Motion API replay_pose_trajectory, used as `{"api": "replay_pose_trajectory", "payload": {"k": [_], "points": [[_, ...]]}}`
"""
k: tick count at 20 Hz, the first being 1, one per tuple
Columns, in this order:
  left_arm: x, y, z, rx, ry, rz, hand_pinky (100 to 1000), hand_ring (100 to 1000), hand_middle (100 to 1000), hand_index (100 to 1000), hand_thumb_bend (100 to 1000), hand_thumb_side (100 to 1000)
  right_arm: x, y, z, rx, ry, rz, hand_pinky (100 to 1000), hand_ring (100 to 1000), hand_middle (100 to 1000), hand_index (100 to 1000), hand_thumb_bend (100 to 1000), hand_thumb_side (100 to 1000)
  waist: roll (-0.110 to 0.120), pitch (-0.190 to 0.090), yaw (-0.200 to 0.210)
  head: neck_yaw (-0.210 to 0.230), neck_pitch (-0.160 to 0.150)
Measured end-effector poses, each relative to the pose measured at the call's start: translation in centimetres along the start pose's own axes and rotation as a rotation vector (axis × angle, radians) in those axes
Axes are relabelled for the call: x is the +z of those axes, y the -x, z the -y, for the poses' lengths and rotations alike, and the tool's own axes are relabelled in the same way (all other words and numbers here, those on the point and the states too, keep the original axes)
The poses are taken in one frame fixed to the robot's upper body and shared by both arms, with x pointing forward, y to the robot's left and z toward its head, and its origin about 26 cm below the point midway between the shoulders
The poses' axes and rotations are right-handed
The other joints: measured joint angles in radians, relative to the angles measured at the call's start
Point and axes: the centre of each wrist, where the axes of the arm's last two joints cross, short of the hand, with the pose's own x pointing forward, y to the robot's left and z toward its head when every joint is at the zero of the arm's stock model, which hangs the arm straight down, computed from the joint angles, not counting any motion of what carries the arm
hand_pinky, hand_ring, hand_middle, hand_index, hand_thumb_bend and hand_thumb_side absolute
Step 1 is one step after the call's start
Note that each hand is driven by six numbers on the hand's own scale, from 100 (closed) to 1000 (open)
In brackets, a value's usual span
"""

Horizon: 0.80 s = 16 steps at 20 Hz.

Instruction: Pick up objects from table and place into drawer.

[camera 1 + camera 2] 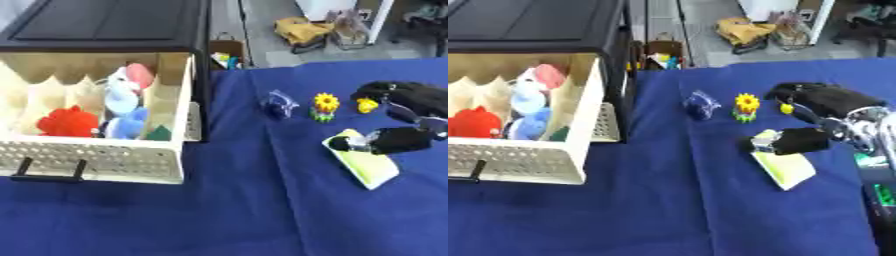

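A yellow-green pad with a white edge (367, 167) lies flat on the blue table at the right. My right hand (398, 140) hovers over its upper end; one black finger rests on the pad and the others spread out above, by a small yellow toy (367, 105). Further left stand a sunflower toy (325, 106) and a clear blue object (278, 106). The cream drawer (96, 160) is pulled out of a black cabinet (105, 22) at the left. It holds a red spiky toy (67, 122), a blue soft toy (127, 125) and a pink and white piece (136, 77). My left hand is out of view.
The blue cloth (245, 210) covers the table from the drawer to the front edge. Beyond the far edge are a box (226, 52) and a yellow bag (302, 30) on the floor. Something green (877, 192) shows beside my right arm.
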Motion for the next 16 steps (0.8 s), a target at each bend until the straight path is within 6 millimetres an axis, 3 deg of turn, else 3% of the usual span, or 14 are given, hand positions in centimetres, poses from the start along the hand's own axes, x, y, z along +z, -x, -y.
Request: {"api": "replay_pose_trajectory", "payload": {"k": [16], "points": [[0.0,0.0,0.0,-0.002,0.002,0.0,642,677,790,867,279,1000,-1.8,1.9,-2.6,-0.009,-0.128,-0.113,826,977,992,965,779,964,0.0,0.002,0.0,0.0,-0.001]]}}
